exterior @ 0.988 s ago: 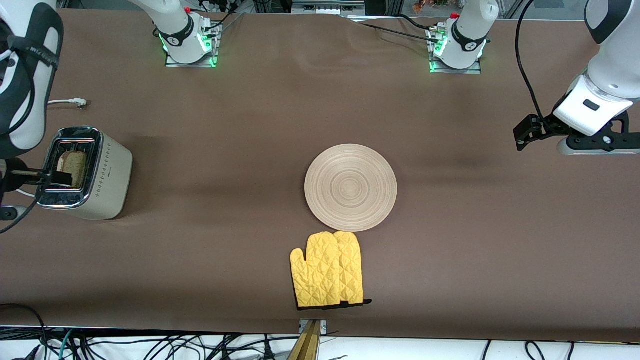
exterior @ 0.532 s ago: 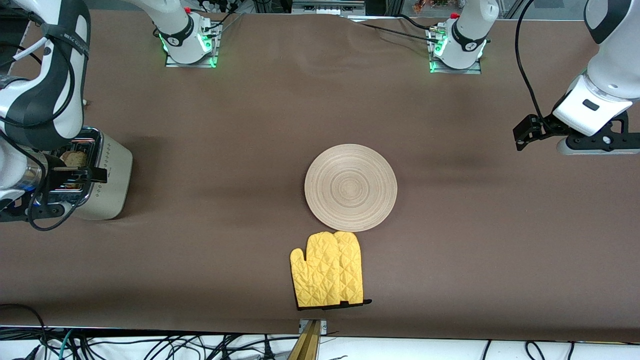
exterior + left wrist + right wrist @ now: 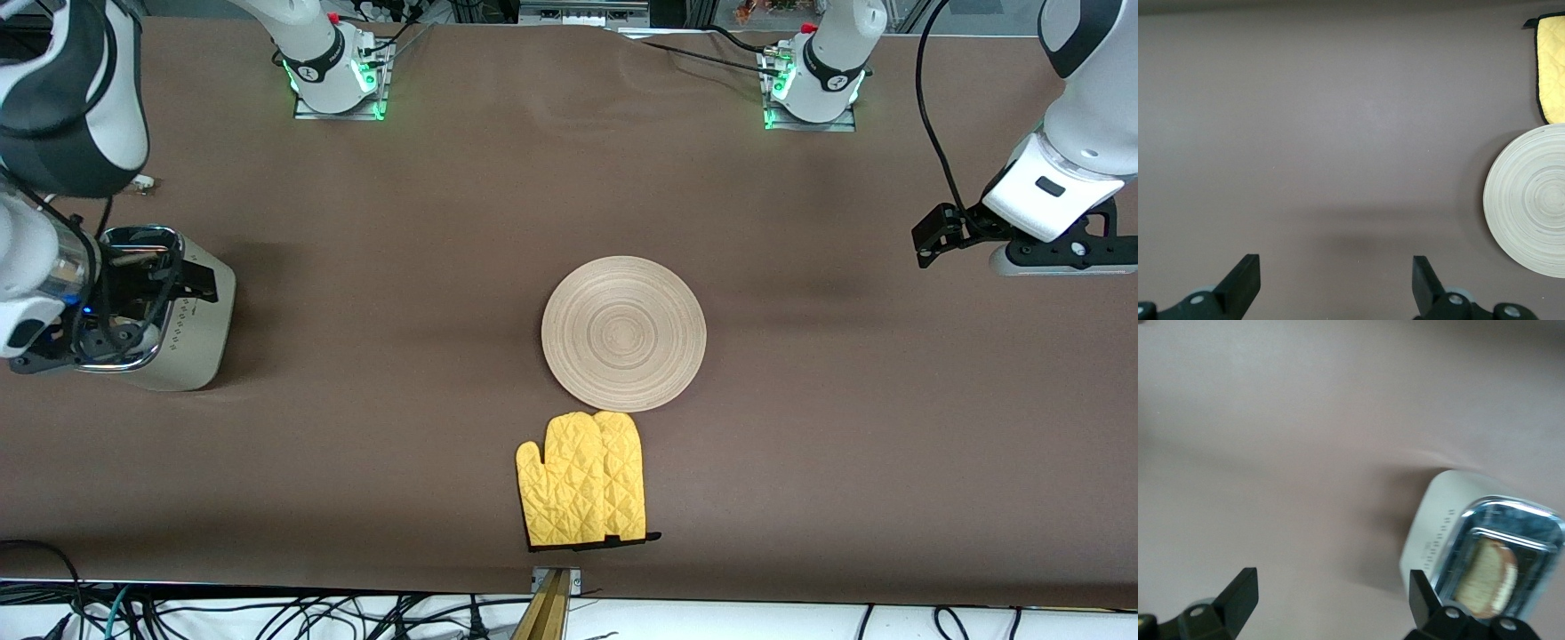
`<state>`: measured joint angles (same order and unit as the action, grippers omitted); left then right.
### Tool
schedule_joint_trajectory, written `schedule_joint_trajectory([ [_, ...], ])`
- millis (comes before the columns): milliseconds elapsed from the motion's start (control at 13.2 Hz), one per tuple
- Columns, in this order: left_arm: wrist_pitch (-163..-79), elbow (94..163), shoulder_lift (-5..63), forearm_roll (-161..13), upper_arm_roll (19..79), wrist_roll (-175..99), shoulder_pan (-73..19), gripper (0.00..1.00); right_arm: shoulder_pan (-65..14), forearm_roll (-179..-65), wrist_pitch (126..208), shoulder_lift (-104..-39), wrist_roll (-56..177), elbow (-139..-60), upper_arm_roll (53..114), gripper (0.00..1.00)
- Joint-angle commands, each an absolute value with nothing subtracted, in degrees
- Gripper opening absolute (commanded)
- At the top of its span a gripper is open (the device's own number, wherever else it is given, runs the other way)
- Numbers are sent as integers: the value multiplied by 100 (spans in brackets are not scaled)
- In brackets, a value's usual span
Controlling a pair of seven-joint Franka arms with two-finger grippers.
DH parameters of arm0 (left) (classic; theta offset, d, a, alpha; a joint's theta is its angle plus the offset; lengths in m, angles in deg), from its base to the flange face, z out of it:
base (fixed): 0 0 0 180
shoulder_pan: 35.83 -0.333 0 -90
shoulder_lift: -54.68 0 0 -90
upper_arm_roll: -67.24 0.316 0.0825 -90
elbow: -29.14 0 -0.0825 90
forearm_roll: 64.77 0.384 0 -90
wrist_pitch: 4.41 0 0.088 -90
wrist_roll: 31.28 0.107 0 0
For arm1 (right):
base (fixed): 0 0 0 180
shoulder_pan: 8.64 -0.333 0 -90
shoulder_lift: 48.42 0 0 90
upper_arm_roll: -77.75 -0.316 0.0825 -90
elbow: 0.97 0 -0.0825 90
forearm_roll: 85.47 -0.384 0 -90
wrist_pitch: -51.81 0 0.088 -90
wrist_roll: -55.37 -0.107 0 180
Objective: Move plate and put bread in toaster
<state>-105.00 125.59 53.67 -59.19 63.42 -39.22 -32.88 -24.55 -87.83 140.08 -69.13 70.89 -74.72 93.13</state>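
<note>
The cream toaster [image 3: 191, 329] stands at the right arm's end of the table. My right gripper [image 3: 164, 274] hovers over its chrome top, open and empty, and hides the slots in the front view. In the right wrist view the open gripper [image 3: 1330, 597] is beside the toaster [image 3: 1438, 527], and the bread [image 3: 1485, 579] stands in one slot. The wooden plate [image 3: 624, 333] lies flat mid-table and also shows in the left wrist view [image 3: 1531, 200]. My left gripper [image 3: 1062, 253] waits open and empty over the left arm's end of the table [image 3: 1335, 277].
A yellow oven mitt [image 3: 582, 480] lies just nearer the front camera than the plate, almost touching its rim; it also shows in the left wrist view [image 3: 1553, 67]. The toaster's white plug [image 3: 142, 184] lies farther from the camera than the toaster.
My right gripper has risen from the slot and shifted over the toaster toward the table's middle. The bread stays in the slot. The left arm has not moved.
</note>
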Motion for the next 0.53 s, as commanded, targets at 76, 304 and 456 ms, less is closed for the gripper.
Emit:
schedule_joint_trajectory([
  [76,-10469,12582,5442,-6091,6328,-3945,-3293,100,-1605,-8485,14602,-5977,7084,-8559,8367,100],
  [304,-10469,12582,5442,-6091,6328,-3945,-3293,100,-1050,-8485,14682,-5581,7084,-8903,7935,100],
  [456,-10469,12582,5442,-6091,6328,-3954,-3276,100,-698,-8459,14726,-5379,7067,-9131,7592,100],
])
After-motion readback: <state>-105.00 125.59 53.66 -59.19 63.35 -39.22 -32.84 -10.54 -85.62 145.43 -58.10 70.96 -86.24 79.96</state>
